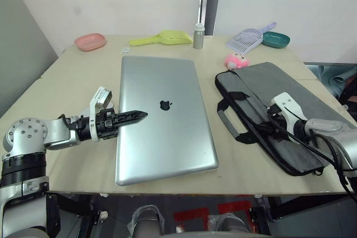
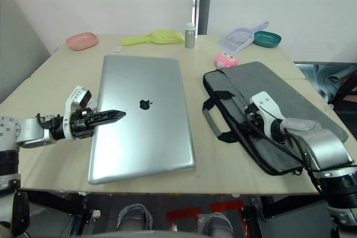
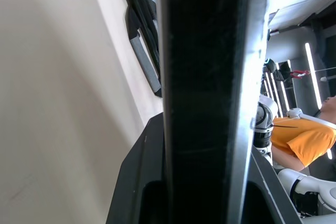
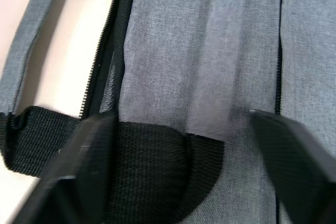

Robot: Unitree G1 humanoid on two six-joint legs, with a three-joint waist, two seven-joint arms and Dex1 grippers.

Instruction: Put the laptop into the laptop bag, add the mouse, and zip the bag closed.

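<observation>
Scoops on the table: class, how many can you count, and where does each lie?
2. A yellow-green scoop lies at the far edge beside the grey bottle. A lilac slotted scoop lies further right, next to the teal dish.

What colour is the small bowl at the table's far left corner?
Pink; the bowl shows best in the left eye view.

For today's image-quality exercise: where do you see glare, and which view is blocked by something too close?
Left eye view: soft sheen on the laptop lid's near half. Left wrist view: a close, dark blurred bar blocks the middle. Right wrist view: evenly lit laptop bag fabric, no glare.
</observation>
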